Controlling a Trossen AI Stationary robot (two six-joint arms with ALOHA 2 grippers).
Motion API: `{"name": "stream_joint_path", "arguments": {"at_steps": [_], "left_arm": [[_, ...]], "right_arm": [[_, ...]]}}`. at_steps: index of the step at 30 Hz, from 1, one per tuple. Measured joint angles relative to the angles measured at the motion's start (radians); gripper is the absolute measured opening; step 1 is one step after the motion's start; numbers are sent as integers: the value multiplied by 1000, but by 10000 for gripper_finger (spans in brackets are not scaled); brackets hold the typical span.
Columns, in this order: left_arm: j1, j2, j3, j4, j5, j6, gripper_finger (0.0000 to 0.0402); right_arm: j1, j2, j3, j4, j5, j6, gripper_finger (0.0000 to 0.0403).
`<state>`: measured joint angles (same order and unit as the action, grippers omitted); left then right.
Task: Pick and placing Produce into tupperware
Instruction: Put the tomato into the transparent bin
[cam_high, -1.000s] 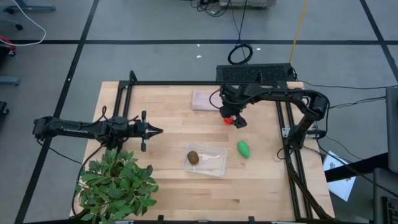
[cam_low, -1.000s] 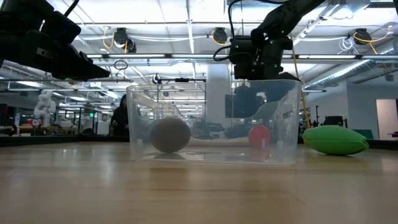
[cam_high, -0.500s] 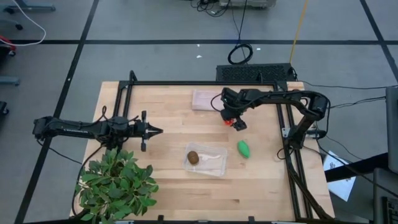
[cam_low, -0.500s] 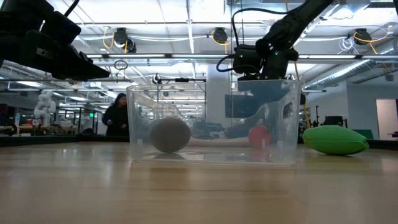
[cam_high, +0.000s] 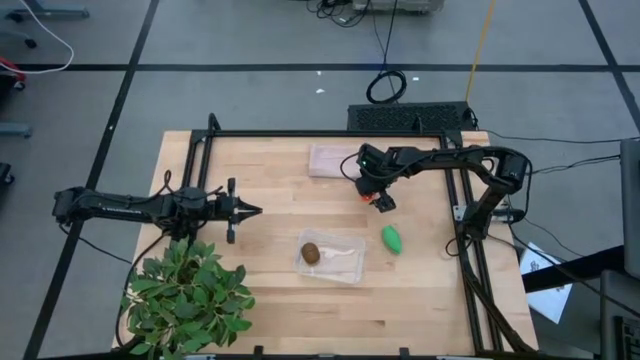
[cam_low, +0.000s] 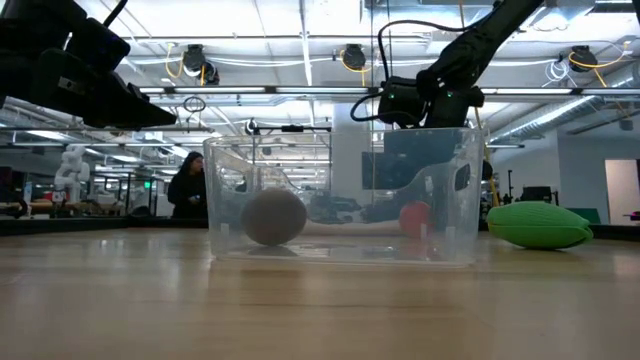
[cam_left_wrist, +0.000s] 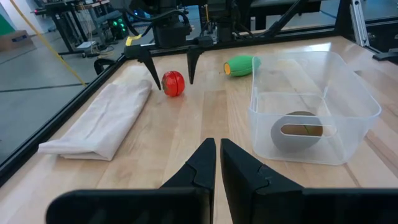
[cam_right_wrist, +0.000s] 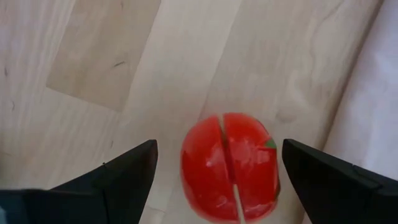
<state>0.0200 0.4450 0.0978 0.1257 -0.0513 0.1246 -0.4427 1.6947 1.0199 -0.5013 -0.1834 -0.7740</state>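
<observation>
The red tomato rests on the wooden table at the far right, close to a folded pinkish cloth. My right gripper stands open over it, slanting down, one finger on each side with a gap to the fruit; the left wrist view shows the same tomato. The green oval lies on the table right of the tupperware, which holds the brown kiwi on its floor. My left gripper hovers shut at the table's left, touching nothing.
A leafy potted plant fills the near left corner under the left arm. A black frame rail runs along the far edge and down both sides. Bare wood lies between the tupperware and the left gripper.
My right gripper has come down toward the tomato, tipping a little, and has stayed open. The tomato, the green oval, the kiwi and the tupperware lie where they were.
</observation>
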Motion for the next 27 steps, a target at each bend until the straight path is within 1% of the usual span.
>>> {"name": "stream_joint_path", "arguments": {"at_steps": [12,17,23,27], "left_arm": [[0,0,0,0,0,-2,28],[0,0,0,0,0,-2,28],[0,0,0,0,0,-2,28],[0,0,0,0,0,-2,28]], "right_arm": [[0,0,0,19,0,20,316],[0,0,0,19,0,30,301],[0,0,0,18,-1,30,267],[0,0,0,16,-1,31,225]]}}
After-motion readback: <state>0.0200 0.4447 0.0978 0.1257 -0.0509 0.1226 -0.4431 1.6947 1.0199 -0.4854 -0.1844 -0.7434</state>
